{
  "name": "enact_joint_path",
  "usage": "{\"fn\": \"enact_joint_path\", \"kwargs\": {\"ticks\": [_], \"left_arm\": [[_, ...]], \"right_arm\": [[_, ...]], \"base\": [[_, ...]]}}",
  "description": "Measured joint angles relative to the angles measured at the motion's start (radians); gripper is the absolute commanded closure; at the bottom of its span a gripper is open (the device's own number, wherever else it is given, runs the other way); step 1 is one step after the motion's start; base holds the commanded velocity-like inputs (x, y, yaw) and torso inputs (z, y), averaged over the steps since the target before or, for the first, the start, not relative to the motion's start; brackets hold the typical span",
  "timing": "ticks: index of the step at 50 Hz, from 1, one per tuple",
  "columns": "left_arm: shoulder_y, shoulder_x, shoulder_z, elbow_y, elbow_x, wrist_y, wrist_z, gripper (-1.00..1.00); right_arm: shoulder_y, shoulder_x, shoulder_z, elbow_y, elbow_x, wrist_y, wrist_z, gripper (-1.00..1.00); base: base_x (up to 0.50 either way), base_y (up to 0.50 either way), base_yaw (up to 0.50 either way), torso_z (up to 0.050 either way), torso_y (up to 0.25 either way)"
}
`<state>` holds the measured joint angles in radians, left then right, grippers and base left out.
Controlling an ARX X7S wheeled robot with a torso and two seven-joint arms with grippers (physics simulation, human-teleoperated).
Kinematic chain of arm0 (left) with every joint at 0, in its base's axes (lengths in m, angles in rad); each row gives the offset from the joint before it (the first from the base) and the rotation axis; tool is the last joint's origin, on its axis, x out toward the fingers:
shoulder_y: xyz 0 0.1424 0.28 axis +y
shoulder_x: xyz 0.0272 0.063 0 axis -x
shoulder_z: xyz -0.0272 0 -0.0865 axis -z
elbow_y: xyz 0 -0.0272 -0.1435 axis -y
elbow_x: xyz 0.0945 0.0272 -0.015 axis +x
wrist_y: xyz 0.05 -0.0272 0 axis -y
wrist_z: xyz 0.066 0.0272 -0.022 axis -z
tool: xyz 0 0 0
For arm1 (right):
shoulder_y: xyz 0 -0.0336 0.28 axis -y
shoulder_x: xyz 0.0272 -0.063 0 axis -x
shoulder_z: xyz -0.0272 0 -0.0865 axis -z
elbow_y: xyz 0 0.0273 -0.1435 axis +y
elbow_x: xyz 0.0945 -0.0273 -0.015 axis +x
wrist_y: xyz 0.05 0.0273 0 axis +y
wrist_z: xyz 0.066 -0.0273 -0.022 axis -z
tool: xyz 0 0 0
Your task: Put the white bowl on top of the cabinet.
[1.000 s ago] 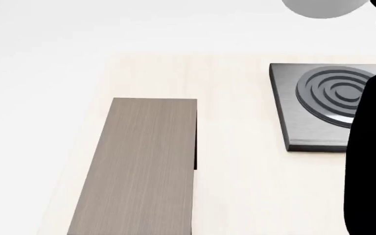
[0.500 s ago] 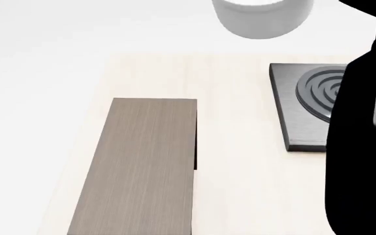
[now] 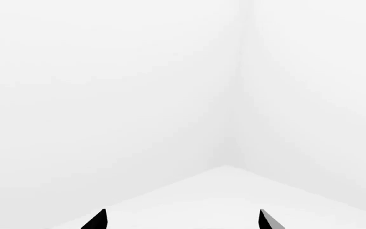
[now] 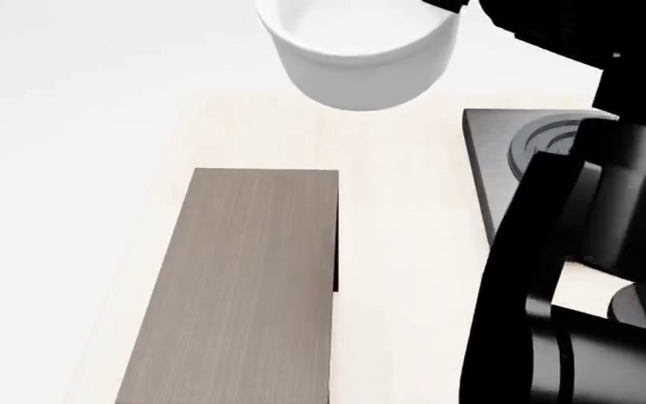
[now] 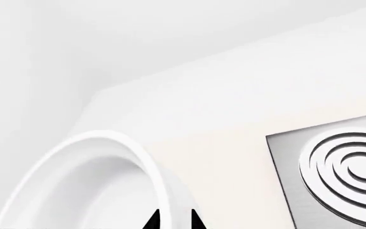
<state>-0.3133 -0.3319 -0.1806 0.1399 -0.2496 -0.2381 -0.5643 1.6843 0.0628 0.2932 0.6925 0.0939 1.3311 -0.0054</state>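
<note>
The pale wooden surface (image 4: 413, 219) is seen across the head view, with white floor around it. The right arm (image 4: 575, 278), black and bulky, is seen filling the 3 to 5 o'clock part of that view and reaching up toward 1 o'clock. The cabinet (image 4: 239, 295) is laid lengthwise on the surface at 7 o'clock, its grey-brown wood-grain top bare and a dark side showing along one long edge. The stove plate (image 4: 491, 181), square and grey with raised rings, is set on the surface at 3 o'clock, well apart from the cabinet and partly hidden by the arm. The white bowl (image 4: 357, 50) is held in the air at 12 o'clock, upright with its mouth up, above the far edge of the surface and clear of the cabinet. In the right wrist view the right hand (image 5: 171, 220) is closed narrowly over the bowl's rim, one dark fingertip on each side of the wall. Two dark tips of the left hand (image 3: 181, 220) are seen set wide apart, with nothing between them, before white walls.
</note>
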Motion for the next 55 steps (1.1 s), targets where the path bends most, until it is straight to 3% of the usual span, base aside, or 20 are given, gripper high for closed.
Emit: {"fn": "enact_joint_path", "kwargs": {"ticks": [8,27,34,44,55], "left_arm": [[0.001,-0.001,0.003,-0.003,0.000,0.002,0.000,-1.00],[0.003,-0.004,0.009,-0.003,0.001,0.005,-0.003,-1.00],[0.003,-0.006,0.010,-0.003,-0.001,0.005,-0.004,-1.00],[0.004,-0.008,0.011,-0.003,-0.003,0.006,-0.005,-1.00],[0.003,-0.009,0.011,-0.007,-0.004,0.009,-0.007,-1.00]], "right_arm": [[-0.057,-0.011,-0.007,-0.174,0.092,0.128,0.036,1.00],[-0.198,0.090,-0.121,-0.387,0.968,0.224,0.624,1.00],[-0.229,0.112,-0.169,-0.429,1.199,0.218,0.769,1.00],[-0.269,0.128,-0.223,-0.468,1.380,0.205,0.869,1.00],[-0.298,0.141,-0.280,-0.482,1.427,0.172,0.859,1.00]], "base": [[0.00,0.00,0.00,0.000,0.001],[0.00,0.00,0.00,0.001,0.001],[0.00,0.00,0.00,0.000,0.001],[0.00,0.00,0.00,0.001,0.000],[0.00,0.00,0.00,0.000,0.001]]}}
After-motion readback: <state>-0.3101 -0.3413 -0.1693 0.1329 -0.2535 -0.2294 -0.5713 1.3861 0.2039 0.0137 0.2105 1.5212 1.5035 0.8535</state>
